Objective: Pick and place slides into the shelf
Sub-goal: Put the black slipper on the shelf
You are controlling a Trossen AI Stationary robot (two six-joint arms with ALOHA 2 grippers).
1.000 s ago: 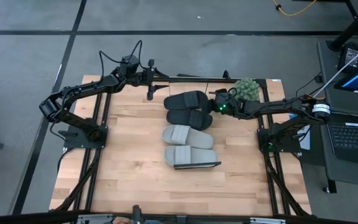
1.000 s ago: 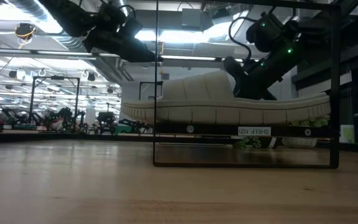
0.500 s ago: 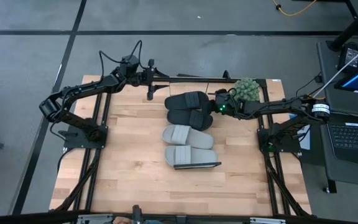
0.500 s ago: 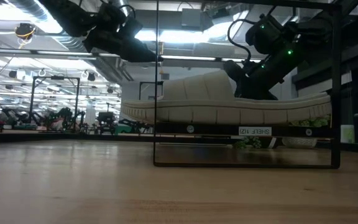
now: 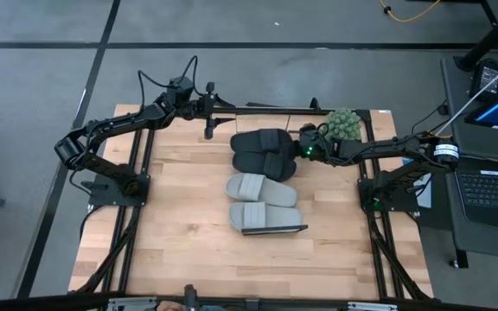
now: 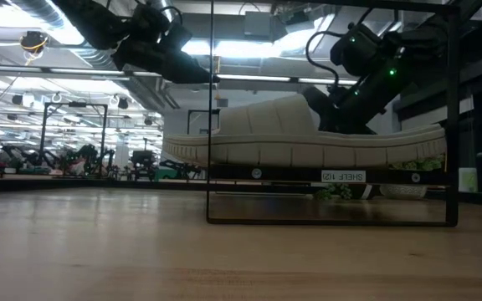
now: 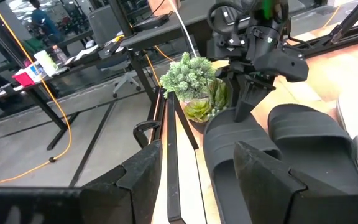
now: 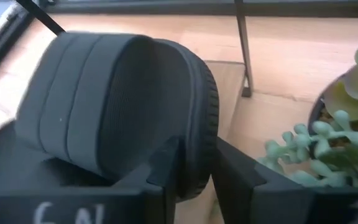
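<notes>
From above you couldn't see the shelf's plank top: the slides covered it, only a bit of black frame (image 5: pixel 294 228) showed by the near grey slide (image 5: pixel 261 215). Right pincer (image 8: pixel 191 168) sat at the rim of the far black slide (image 8: pixel 114 106), fingertips in plain sight in the right wrist view. Low view hid both black slides behind that grey slide. Left pincer (image 7: pixel 188 177) tips were also in plain sight, wide gap between them.

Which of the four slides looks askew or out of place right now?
Nothing is damaged or spilled. The only oddity: the far black slide sits angled to its mate, with the right tool straddling its rim near the potted plant. The grey slides lie neatly.
</notes>
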